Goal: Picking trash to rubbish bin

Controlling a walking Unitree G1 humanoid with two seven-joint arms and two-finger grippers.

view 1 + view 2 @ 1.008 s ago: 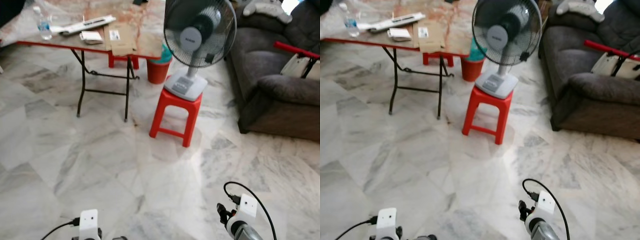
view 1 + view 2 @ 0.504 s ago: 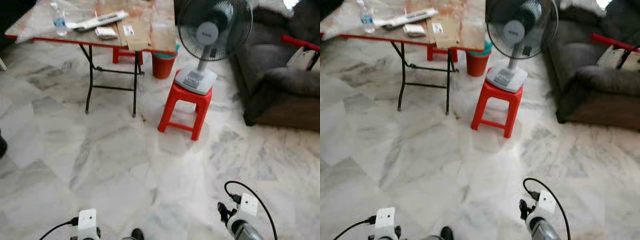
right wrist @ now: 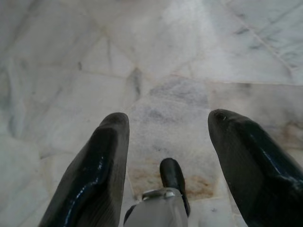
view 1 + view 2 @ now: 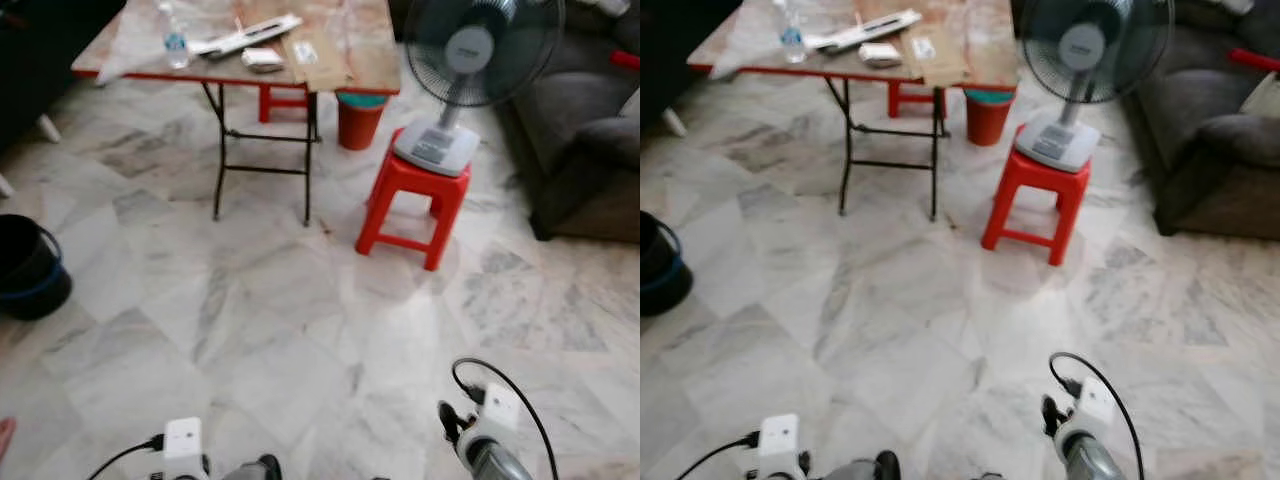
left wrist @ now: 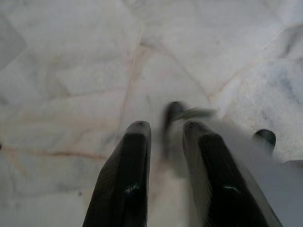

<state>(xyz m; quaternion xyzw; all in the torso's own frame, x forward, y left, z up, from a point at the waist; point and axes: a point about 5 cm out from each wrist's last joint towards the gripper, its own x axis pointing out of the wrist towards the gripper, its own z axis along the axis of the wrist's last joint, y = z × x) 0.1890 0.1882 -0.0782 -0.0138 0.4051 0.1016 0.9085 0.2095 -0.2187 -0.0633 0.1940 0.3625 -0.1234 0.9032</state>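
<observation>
Black and round, a plastic bucket with a blue band [image 4: 28, 268] has come into my sight at the far left of the marble floor [image 4: 280, 330]; a second ago it was out of frame. My whole view has swung to the left, so the folding table with the reddish top [image 4: 340, 45], the red plastic stool [image 4: 412, 198] carrying the white pedestal fan [image 4: 470, 70] and the dark grey sofa [image 4: 580, 130] have all slid to the right; the things themselves have not moved

I judge that bucket a possible rubbish bin, though the small red bin with a teal liner [image 4: 358, 118] behind the table could be it too. Trash is likely on the table: a clear plastic water bottle [image 4: 174, 42], a small white packet [image 4: 262, 60] and a flat brown cardboard piece [image 4: 318, 62] lie there, well apart from me

My left gripper [image 5: 163, 165] hangs low over bare floor, fingers nearly together with a narrow gap and nothing between them. My right gripper [image 3: 165, 156] also hangs over floor, fingers spread wide and empty. Nothing is picked up yet; I am turning to survey the room
</observation>
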